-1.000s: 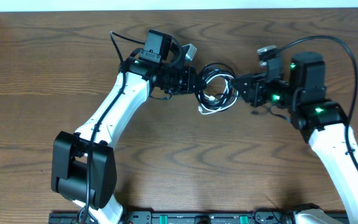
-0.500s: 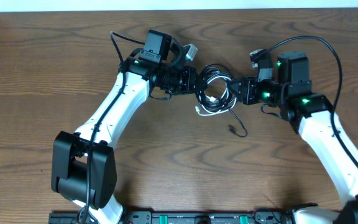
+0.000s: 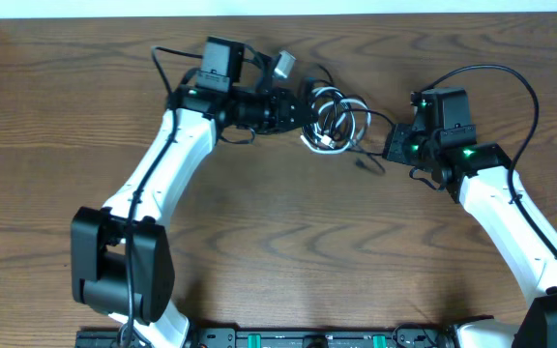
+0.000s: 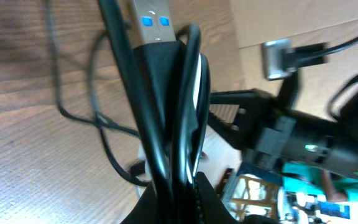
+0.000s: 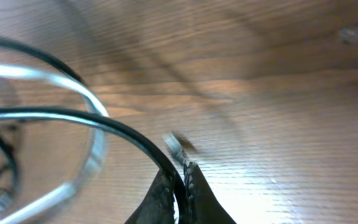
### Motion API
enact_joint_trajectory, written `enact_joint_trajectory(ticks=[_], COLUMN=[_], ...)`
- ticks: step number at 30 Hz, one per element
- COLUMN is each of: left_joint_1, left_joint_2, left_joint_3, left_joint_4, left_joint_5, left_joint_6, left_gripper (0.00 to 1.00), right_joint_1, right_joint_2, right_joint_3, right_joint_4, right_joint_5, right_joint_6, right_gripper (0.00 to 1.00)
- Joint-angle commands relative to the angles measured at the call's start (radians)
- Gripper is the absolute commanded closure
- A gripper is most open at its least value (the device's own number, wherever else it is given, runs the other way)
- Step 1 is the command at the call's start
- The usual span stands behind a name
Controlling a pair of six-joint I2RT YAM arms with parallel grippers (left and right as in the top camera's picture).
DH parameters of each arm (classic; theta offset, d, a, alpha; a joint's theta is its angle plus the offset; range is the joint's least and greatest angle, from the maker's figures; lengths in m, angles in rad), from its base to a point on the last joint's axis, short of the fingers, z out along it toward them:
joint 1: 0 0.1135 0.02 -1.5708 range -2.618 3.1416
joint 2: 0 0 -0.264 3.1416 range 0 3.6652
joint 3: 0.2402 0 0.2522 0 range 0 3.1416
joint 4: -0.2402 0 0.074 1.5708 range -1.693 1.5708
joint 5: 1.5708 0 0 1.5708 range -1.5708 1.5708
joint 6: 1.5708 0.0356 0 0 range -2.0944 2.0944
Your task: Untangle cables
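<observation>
A bundle of black and white cables (image 3: 335,118) hangs between my two grippers at the back middle of the table. My left gripper (image 3: 303,111) is shut on the bundle's left side; in the left wrist view several black strands (image 4: 166,124) and a white one run up between its jaws, with a black USB plug (image 4: 153,25) at the top. My right gripper (image 3: 391,143) is shut on one thin black cable (image 5: 129,134), which runs left from its fingertips (image 5: 194,180) toward the white loop (image 5: 86,93). A loose black plug end (image 3: 362,162) hangs near the table.
Thick black arm cables (image 3: 167,58) (image 3: 491,72) loop over the left arm and the right arm. A wooden table (image 3: 288,251) lies under both arms. Its back edge meets a white wall (image 3: 278,8).
My left gripper has moved back and slightly left with the bundle. My right gripper has shifted toward the bundle, then drawn right with a black cable. A black cable end dropped out below the bundle.
</observation>
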Motion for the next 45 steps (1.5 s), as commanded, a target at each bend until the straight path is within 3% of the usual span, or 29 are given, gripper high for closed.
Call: enact_joint_trajectory(ticks=[1,10,21,27,35,40,45], left_joint_1=[0.068,0.212,0.351,0.444,0.488,0.443,0.369], left_joint_2=[-0.094,-0.233,-0.275,-0.275,-0.275,-0.274,-0.273], left_joint_3=[0.023,0.023,0.023,0.023,0.023,0.021,0.021], left_joint_4=[0.008,0.012,0.016,0.003,-0.184,-0.256,-0.317], left_joint_5=[0.109,0.126,0.086,-0.142,-0.549,-0.566,-0.555], left_joint_6=[-0.016,-0.019,-0.038,-0.034,0.004,0.071,0.084], left_gripper=[0.93,0.92,0.92,0.93,0.93,0.93,0.93], right_joint_1=[-0.034,-0.158,-0.348,-0.460,-0.541,-0.478,-0.398], right_joint_2=[0.008,0.008,0.008,0.008,0.008,0.008,0.008], right_joint_3=[0.005,0.005,0.005,0.005,0.005,0.005,0.005], right_joint_4=[-0.040,-0.077,-0.145,-0.199,-0.208,-0.162,-0.161], right_joint_5=[0.205,0.177,0.072,0.085,-0.051,-0.323,-0.319], right_joint_6=[0.037,0.031,-0.092,-0.092,-0.187,-0.349,-0.402], right_gripper=[0.99,0.99,0.98,0.97,0.97,0.97,0.90])
